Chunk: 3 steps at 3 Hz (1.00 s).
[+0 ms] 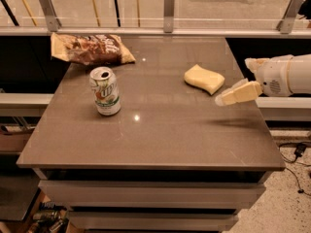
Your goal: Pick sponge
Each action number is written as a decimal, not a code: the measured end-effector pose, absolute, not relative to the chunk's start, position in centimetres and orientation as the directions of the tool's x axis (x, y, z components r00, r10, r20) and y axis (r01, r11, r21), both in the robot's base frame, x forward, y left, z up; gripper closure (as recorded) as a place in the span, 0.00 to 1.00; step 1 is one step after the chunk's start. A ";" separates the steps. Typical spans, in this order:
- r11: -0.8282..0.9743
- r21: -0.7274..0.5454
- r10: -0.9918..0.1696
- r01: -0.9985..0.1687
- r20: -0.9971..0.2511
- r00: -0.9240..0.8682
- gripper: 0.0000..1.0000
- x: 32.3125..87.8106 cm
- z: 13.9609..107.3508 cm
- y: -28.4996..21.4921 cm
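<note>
Table: brown-grey top w/ slight gloss, fills most of the view; two drawer fronts under the front edge.
Rail: runs along the far side behind the table, metal posts w/ glass between.
Floor: speckled, seen at bottom R; dark cable lying on it.
Arm: white, rounded, comes in from the R edge of the view, above the table's R side.
Bag: crinkled brown-and-tan snack bag, flat on the far L corner, well apart from the sponge.
Can: upright, tab end up, L of centre, just in front of the bag, not touching it.
Sponge: pale yellow, wavy sides, lying flat on the table, far R part, nothing touching it.
Gripper: at the arm's tip, over the table's R edge, just R of the sponge and a bit nearer the front; pale yellow fingers point L toward it. Jaws spread apart, nothing held. Near the sponge, no contact. Shadow on the top just below it.
</note>
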State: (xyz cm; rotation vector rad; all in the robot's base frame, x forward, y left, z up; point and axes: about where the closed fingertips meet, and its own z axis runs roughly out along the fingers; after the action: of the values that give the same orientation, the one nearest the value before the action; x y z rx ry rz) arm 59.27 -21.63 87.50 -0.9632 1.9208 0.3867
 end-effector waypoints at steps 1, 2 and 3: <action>0.629 -0.077 -0.431 -0.774 -0.863 -0.264 0.00 60.7 86.2 -21.7; 0.615 -0.079 -0.465 -0.785 -0.840 -0.280 0.00 61.9 85.5 -21.1; 0.623 -0.103 -0.513 -0.775 -0.802 -0.306 0.00 62.6 85.4 -20.5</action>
State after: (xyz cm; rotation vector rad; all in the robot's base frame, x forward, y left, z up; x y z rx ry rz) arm 62.56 -20.46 85.40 -1.0142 1.9816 0.3843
